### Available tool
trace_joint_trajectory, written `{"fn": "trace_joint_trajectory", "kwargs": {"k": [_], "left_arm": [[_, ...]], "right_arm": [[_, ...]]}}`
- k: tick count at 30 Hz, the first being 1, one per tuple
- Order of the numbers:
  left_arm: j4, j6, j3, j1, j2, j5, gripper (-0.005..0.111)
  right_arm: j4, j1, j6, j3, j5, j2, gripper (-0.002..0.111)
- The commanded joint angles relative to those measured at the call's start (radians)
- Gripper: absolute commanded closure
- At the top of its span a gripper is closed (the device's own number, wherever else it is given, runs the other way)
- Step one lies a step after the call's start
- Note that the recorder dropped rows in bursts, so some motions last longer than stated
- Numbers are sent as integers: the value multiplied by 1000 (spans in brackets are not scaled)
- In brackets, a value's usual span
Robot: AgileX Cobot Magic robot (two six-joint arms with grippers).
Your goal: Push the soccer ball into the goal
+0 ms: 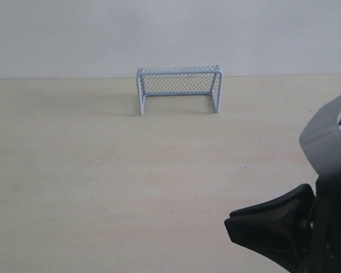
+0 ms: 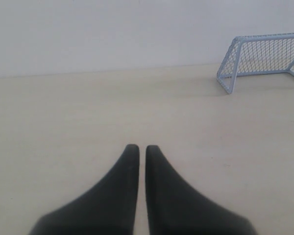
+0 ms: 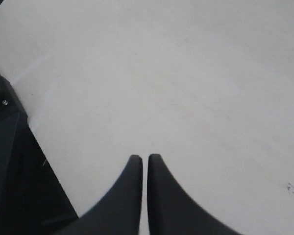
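left gripper [image 2: 138, 149]: 2 fingers [image 2: 115, 196] nearly touching, empty | right gripper [image 3: 145, 159]: same | goal [image 2: 264, 56]: upright, well beyond left fingertips

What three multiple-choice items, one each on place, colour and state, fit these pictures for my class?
1. Where does the goal stand?
A. At the far side of the table, near the wall
B. At the table's near edge
C. On its side in the middle

2. What colour is the goal's frame?
A. Red
B. Light blue-grey
C. Black

3. How do the left gripper jaws stand?
A. Wide open
B. Clamped on a ball
C. Closed, holding nothing

Answers: 1 A, the exterior view shows it upright just before the wall. 2 B, the tubes look pale blue-grey. 3 C, the left wrist view shows only a slim gap over bare table.
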Motion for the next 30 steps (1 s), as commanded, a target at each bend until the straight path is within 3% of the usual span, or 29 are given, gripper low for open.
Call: {"fn": "trace_joint_trajectory", "kwargs": {"k": [1, 7, 16, 30], "left_arm": [[2, 3, -2, -4, 3, 1, 102], [2, 3, -2, -4, 3, 1, 102], [2, 3, -2, -4, 3, 1, 102], [2, 3, -2, -4, 3, 1, 102]], "right_arm": [[-11, -88, -7, 45, -108, -64, 108], [46, -325, 31, 259, -327, -274, 108], [-3, -622, 27, 469, -344, -629, 108], [-7, -836, 25, 511, -189, -760, 108]]}}
